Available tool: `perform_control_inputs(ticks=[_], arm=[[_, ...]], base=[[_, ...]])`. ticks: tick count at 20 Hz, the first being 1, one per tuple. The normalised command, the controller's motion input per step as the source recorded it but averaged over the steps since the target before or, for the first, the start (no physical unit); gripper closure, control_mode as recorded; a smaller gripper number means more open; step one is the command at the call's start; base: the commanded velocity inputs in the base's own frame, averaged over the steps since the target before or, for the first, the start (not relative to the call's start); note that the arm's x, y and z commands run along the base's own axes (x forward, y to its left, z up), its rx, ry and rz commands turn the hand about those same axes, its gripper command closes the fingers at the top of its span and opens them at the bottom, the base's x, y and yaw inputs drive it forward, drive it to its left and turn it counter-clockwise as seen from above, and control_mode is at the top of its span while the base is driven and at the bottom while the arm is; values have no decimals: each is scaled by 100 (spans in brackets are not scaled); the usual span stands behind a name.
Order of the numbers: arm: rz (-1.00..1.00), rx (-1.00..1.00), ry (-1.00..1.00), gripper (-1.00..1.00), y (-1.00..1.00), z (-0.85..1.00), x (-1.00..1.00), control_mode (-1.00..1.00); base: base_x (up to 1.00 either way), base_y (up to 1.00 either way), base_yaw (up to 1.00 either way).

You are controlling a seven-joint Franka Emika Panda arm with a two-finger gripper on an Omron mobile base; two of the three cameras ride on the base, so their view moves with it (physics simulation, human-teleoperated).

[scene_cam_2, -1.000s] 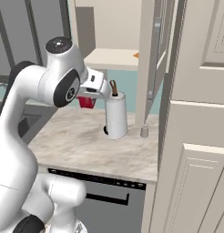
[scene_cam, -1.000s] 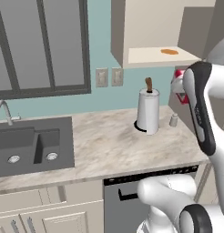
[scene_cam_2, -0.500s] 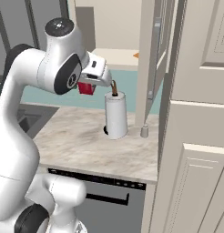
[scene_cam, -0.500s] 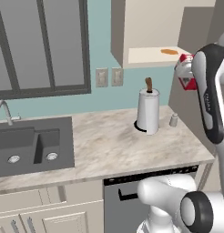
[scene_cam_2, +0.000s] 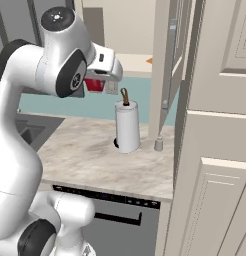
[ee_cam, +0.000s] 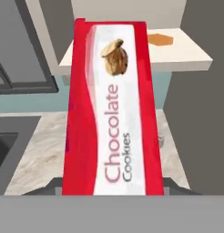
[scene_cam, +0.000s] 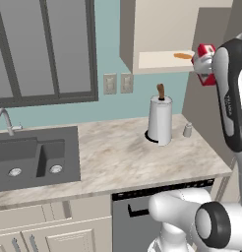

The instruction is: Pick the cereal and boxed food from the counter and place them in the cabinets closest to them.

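Note:
My gripper is shut on the boxed food, a red and white box labelled chocolate cookies. It hangs high above the right end of the counter, level with the pale shelf of the open cabinet and just to the right of it. From the right base the box peeks out under the white hand. In the hand view the box runs lengthwise toward the cabinet shelf and hides the fingertips. The cereal is out of view.
A flat orange thing lies on the cabinet shelf. A paper towel roll and a small shaker stand on the counter below. The open cabinet door hangs at the right. A dark sink lies at the left.
The arm has lifted the box from beside the top of the paper towel roll up to the height of the cabinet shelf. The grip has stayed the same.

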Motion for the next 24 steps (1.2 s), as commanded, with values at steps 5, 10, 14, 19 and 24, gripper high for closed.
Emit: perform_control_inputs(ticks=[5,10,14,19,24], arm=[[2,-10,-3,100,0,0,0,-100],[0,0,-3,100,0,3,5,-100],[0,0,4,100,0,8,30,-100],[0,0,10,100,0,6,39,-100],[0,0,12,100,0,8,41,-100]], base=[[0,0,0],[0,0,0],[0,0,0],[0,0,0],[0,0,0]])
